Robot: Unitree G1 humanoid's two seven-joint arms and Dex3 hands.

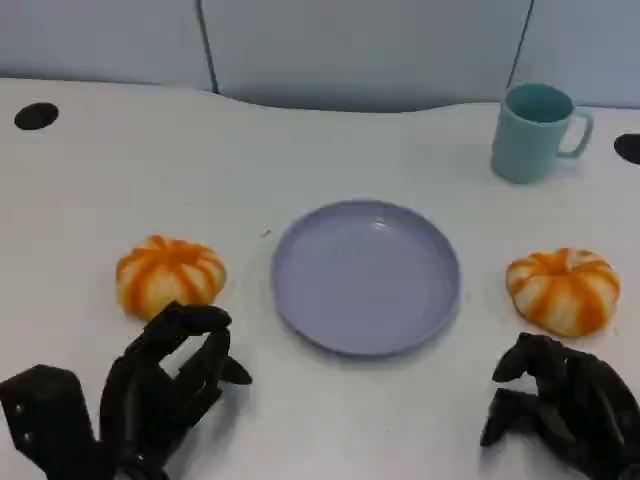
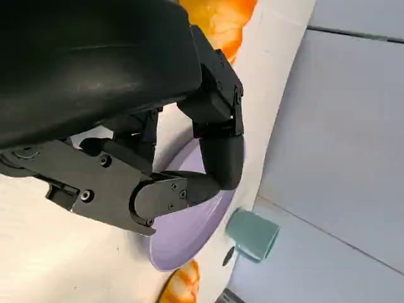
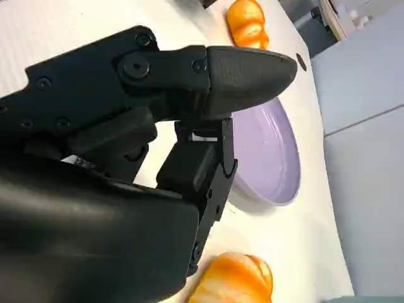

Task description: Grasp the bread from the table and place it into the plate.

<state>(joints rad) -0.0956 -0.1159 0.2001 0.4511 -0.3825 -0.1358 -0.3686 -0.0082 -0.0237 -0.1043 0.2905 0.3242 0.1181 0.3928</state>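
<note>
Two orange-and-white pumpkin-shaped breads lie on the white table, one on each side of a lavender plate (image 1: 300,312). The left bread (image 1: 170,275) sits just beyond my left hand (image 1: 165,385), whose loosely curved fingers hold nothing and stop short of it. My right hand (image 1: 560,405) is just in front of the right bread (image 1: 563,288), fingers bent, also holding nothing. The left wrist view shows my left hand (image 2: 158,158), the left bread (image 2: 221,19) and the plate (image 2: 189,237). The right wrist view shows my right hand (image 3: 158,126), the right bread (image 3: 237,281) and the plate (image 3: 265,151).
A teal mug (image 1: 535,130) stands at the back right, beyond the right bread. Black round holes (image 1: 35,116) mark the table at the far left and far right edges. A grey wall panel runs behind the table.
</note>
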